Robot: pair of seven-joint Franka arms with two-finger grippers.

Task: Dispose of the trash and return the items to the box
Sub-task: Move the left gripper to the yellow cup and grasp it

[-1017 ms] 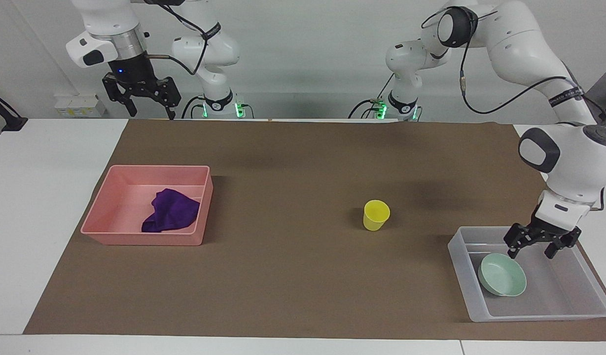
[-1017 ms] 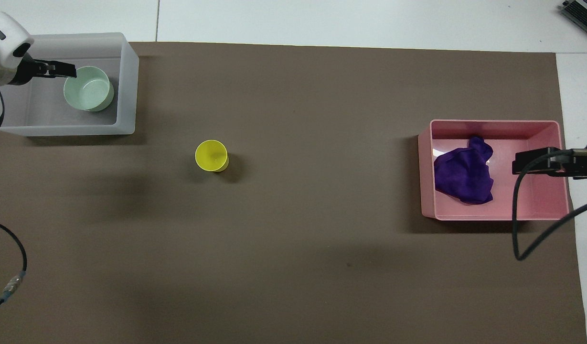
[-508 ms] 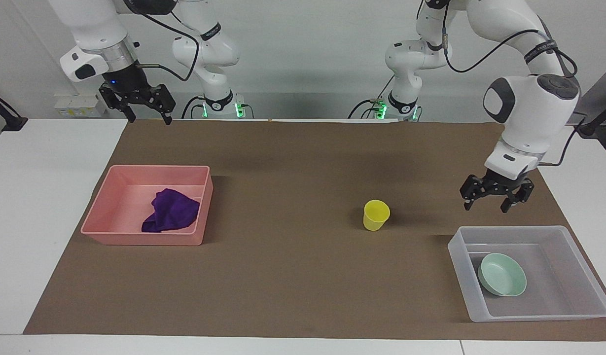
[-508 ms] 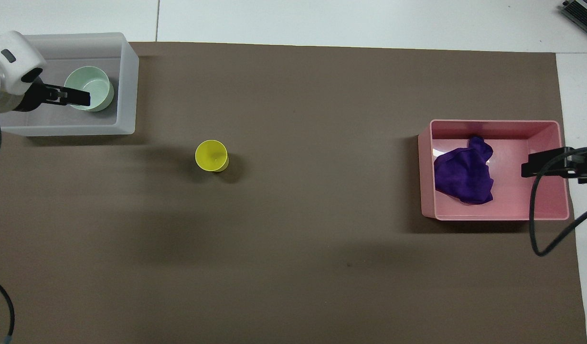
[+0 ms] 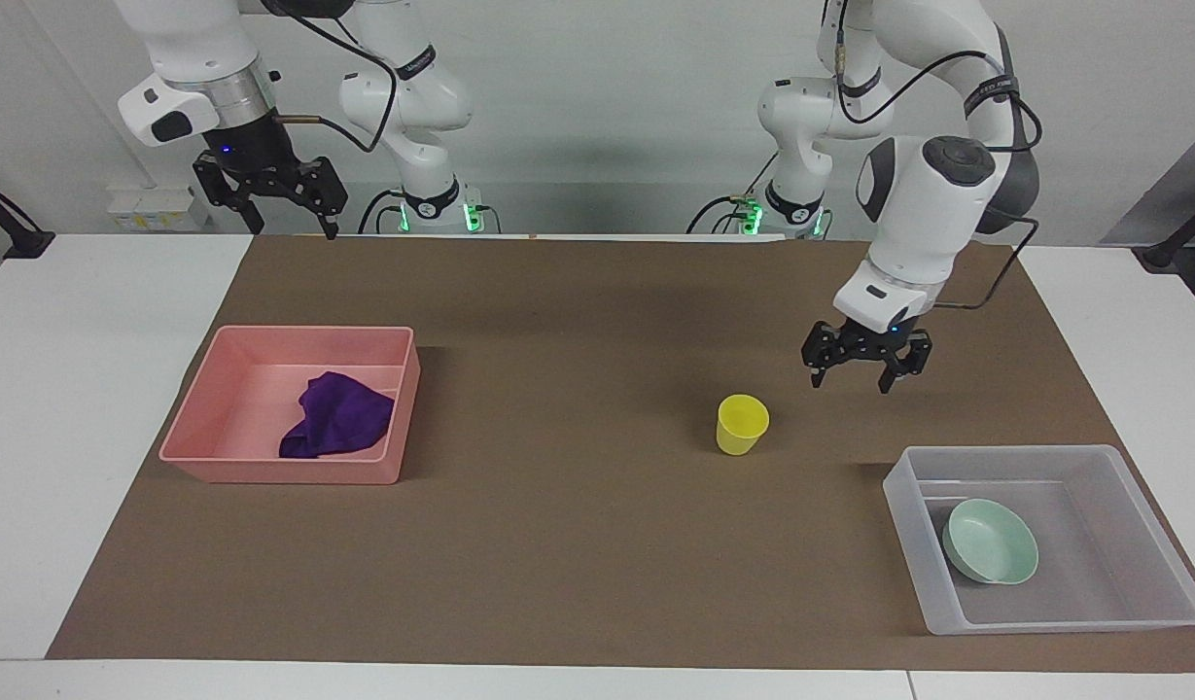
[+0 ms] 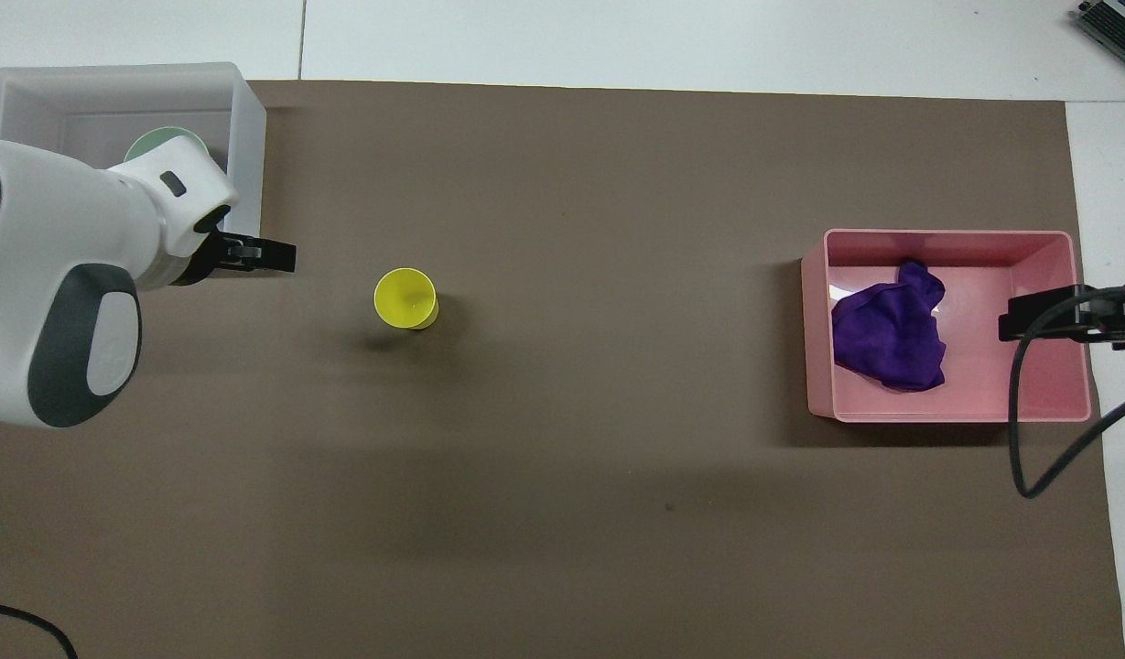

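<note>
The purple rag [image 5: 336, 415] [image 6: 888, 339] lies crumpled in the pink tray [image 5: 286, 473] [image 6: 946, 236]. The yellow cup [image 5: 742, 424] [image 6: 405, 297] stands upright on the brown mat. In the translucent box [image 5: 1122, 457] [image 6: 248, 146] rests the mint-green bowl [image 5: 992, 541] [image 6: 164, 137], which the left arm partly covers in the overhead view. My left gripper [image 5: 850, 386] [image 6: 278, 254] hangs open and empty over the mat between the box and the cup. My right gripper [image 5: 296, 231] [image 6: 1009, 325] waits open and empty, raised high at the pink tray's end of the table.
The brown mat [image 5: 578, 544] covers most of the white table. The pink tray sits toward the right arm's end, the box toward the left arm's end. A black cable [image 6: 1015, 439] droops from the right arm beside the pink tray.
My left gripper has risen out of the box, leaving the bowl in it, and swung over the mat toward the cup. The right gripper has barely shifted.
</note>
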